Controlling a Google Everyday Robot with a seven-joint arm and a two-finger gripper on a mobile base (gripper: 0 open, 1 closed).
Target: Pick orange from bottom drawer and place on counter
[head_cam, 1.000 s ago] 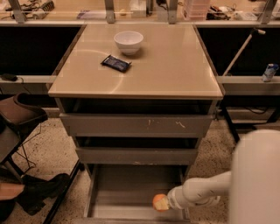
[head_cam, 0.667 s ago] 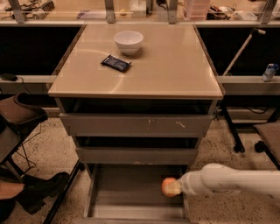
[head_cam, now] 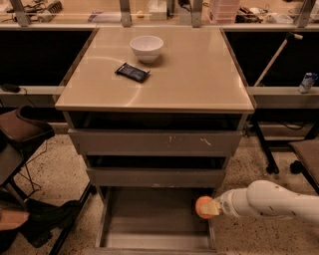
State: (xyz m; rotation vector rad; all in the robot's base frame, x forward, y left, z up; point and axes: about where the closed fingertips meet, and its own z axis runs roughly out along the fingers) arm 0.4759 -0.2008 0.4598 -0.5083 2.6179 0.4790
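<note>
The orange (head_cam: pixel 202 206) is held in my gripper (head_cam: pixel 208 207), above the right side of the open bottom drawer (head_cam: pixel 149 224). My white arm reaches in from the lower right. The gripper is shut on the orange, which is lifted off the drawer's grey floor. The beige counter (head_cam: pixel 199 74) is the top of the grey cabinet, well above the gripper.
A white bowl (head_cam: pixel 146 48) and a dark flat packet (head_cam: pixel 132 72) lie on the counter's back left. Two upper drawers (head_cam: pixel 154 142) stick out slightly above the bottom one. A chair (head_cam: pixel 20 129) stands at the left, a cluttered shelf (head_cam: pixel 239 12) behind, a stool base (head_cam: pixel 279 167) at the right.
The gripper has risen with the orange, from low near the drawer's front to higher over its right side. The arm has pulled back to the right.
</note>
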